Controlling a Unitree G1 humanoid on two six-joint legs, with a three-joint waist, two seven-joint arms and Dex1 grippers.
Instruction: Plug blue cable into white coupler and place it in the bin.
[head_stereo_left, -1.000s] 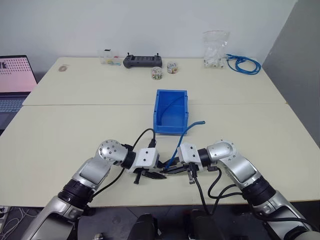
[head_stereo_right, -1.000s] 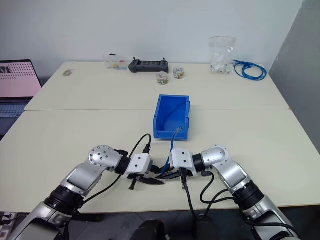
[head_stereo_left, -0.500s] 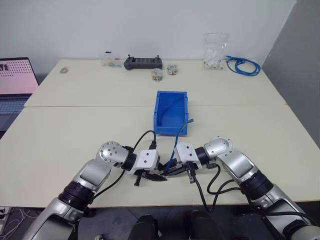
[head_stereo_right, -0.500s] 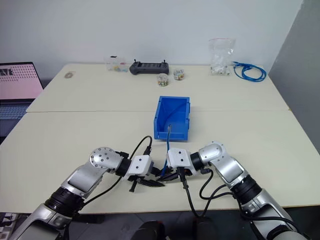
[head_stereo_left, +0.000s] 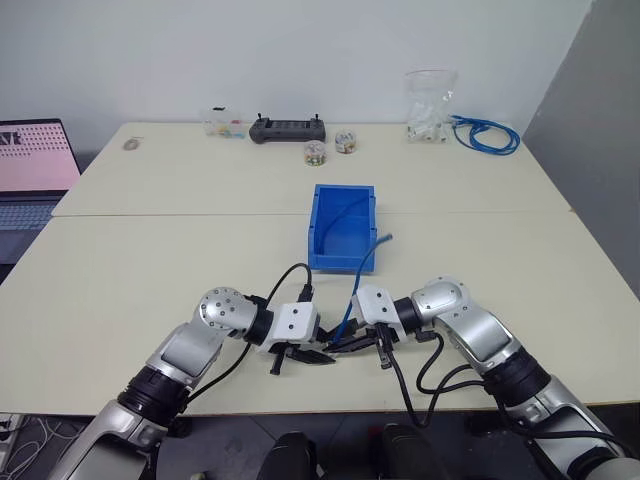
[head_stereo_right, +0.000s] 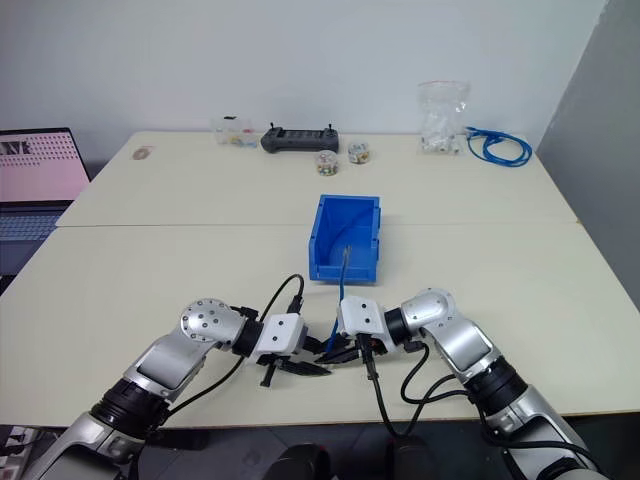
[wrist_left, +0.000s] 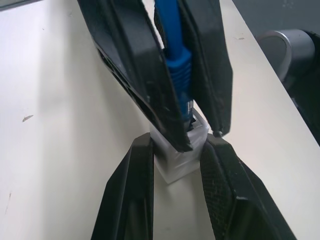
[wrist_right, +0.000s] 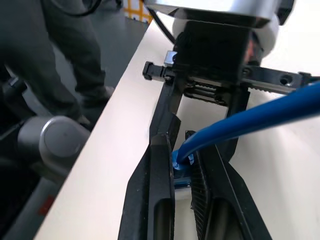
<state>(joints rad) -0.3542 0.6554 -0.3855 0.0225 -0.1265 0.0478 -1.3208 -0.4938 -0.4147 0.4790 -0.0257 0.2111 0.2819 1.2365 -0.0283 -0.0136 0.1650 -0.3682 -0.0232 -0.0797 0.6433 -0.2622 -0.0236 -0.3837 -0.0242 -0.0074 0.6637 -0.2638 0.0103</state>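
Table (head_stereo_left: 150, 260): cream, wide. 
Bin (head_stereo_left: 342, 226): mid-table, beyond both arms; far end of cable sticks up in the air. 
Right gripper (wrist_left: 192, 117): clamped on cable's plug end. 
Left gripper (wrist_left: 175, 172): pinching coupler (wrist_left: 175, 162). 
Plug tip sits at coupler mouth, touching; full seating unclear. 
Left: finish plugging, then drop joined pair in bin.

Laptop (head_stereo_left: 30, 165), black controller (head_stereo_left: 287, 127), clear bag (head_stereo_left: 429, 100), coiled cable (head_stereo_left: 487, 132).
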